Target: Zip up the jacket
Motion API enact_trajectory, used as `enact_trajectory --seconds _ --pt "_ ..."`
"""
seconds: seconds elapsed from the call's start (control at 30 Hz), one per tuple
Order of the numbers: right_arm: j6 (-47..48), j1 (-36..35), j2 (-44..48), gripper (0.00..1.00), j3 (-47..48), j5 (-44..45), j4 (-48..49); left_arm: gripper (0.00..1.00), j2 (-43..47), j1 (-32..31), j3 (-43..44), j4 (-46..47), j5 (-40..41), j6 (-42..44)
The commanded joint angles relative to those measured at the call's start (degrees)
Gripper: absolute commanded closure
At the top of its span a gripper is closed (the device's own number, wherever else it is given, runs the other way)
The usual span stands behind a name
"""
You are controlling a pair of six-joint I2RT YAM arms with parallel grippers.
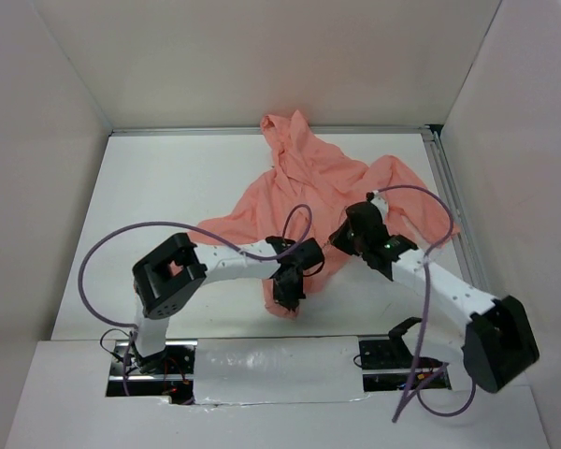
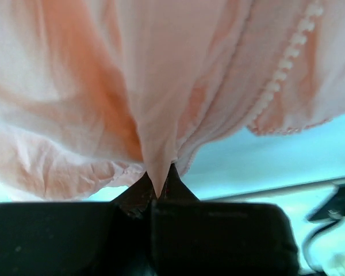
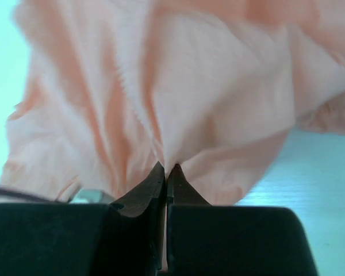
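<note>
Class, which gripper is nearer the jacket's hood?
Right. The right gripper grips the jacket mid-body, on the near side of the hood; the left gripper grips its near hem, farther away.

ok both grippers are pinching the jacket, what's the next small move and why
Probably ease the two grippers apart to spread the cloth. The left gripper and right gripper are each shut on a fold of the jacket, which lies bunched on the table, and the zipper teeth sit off to the side of the left pinch, not in it.
</note>
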State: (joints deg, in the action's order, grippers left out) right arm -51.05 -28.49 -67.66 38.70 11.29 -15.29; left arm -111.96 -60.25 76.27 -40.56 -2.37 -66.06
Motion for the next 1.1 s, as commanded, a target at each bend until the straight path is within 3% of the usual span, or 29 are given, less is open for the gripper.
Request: enact_trajectory --seconds 0.0,0.2,0.33,0.5,0.77,0.93,1.07 --pt "8.06 0.28 9.79 1.00 -2.22 -5.30 5.61 1.00 7.34 -0.13 -4.80 6.45 8.96 5.85" --pt "14.22 1.95 21.50 1.00 -7.14 -20.68 11.59 1.00 26.67 -0.13 -8.68 14.62 11.95 13.85" --pt "14.66 2.47 24.50 1.00 -9.69 -27.09 14.32 1.00 33.90 0.04 -9.82 19.96 12.22 18.06" --pt "11.76 2.83 27.49 1.00 -15.04 -35.18 25.91 1.00 42.42 0.22 -16.06 31.83 13.71 24.29" --pt "10.36 2.56 31.53 1.00 -19.79 -41.08 38.48 1.00 44.03 1.18 -17.56 35.63 15.73 25.02" --pt "8.69 2.56 34.52 1.00 -21.03 -39.68 41.04 1.00 43.14 5.40 -17.29 35.72 9.50 22.56" --pt "7.11 2.74 34.70 1.00 -21.56 -39.59 43.23 1.00 45.43 9.71 -20.89 42.99 2.91 22.64"
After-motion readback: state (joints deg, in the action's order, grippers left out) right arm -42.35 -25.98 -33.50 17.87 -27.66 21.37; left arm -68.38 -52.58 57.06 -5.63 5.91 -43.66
